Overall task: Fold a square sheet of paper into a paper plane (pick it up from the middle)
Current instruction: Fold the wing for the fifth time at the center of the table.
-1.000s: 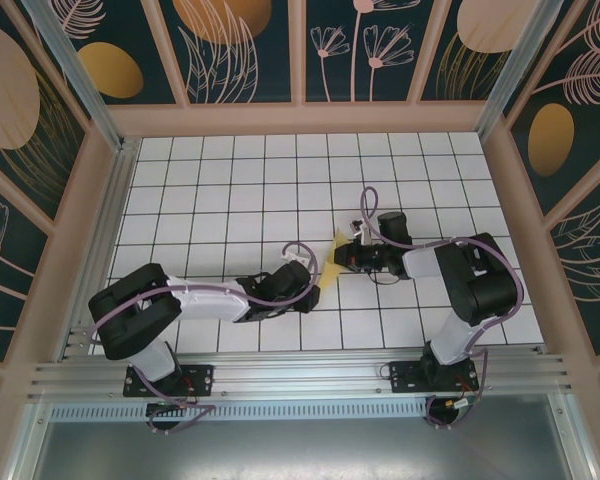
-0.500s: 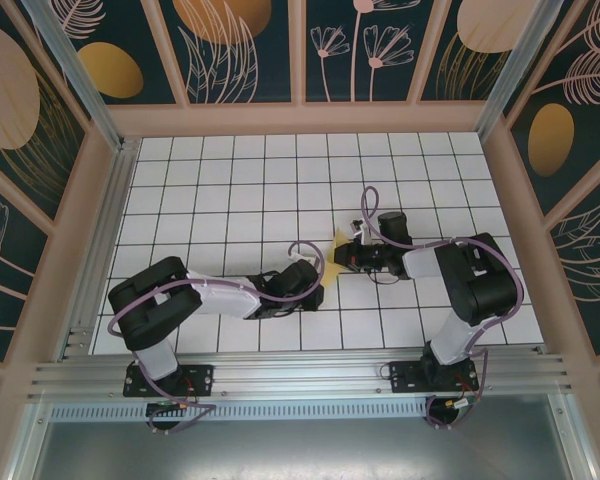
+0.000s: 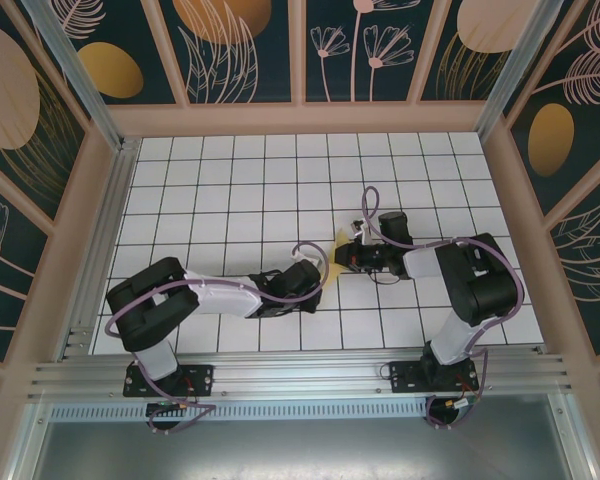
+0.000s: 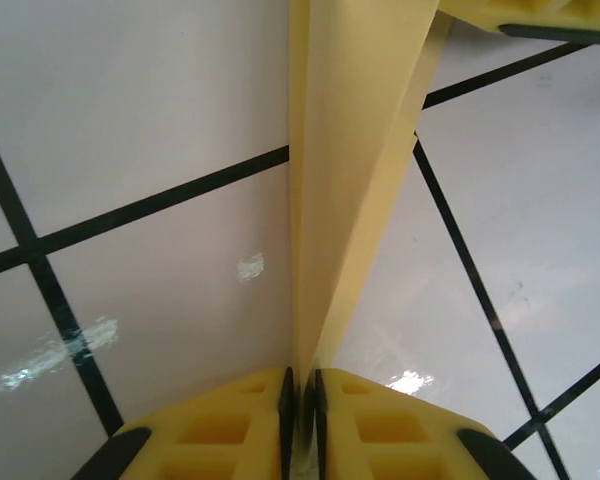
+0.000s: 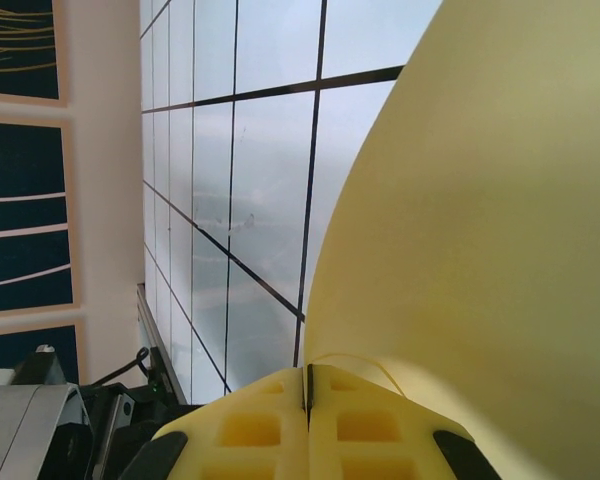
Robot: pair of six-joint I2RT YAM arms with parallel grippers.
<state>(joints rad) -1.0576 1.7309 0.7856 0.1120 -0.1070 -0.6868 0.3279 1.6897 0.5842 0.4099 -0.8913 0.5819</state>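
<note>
At mid-table, creased paper (image 4: 340, 150), lengthwise from left fingers (image 4: 242, 425) to right fingers (image 5: 265, 425), both clamped on it.

White tiled table top (image 3: 230, 180) with black grid lines, pale wooden frame (image 3: 300, 118) around it, dark wall panels (image 3: 245, 60) printed with leaves and flowers, aluminium rails (image 3: 300, 378) along the near edge

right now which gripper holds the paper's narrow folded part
The left gripper: paper there is a narrow creased strip; at the right gripper it's broad.
</note>
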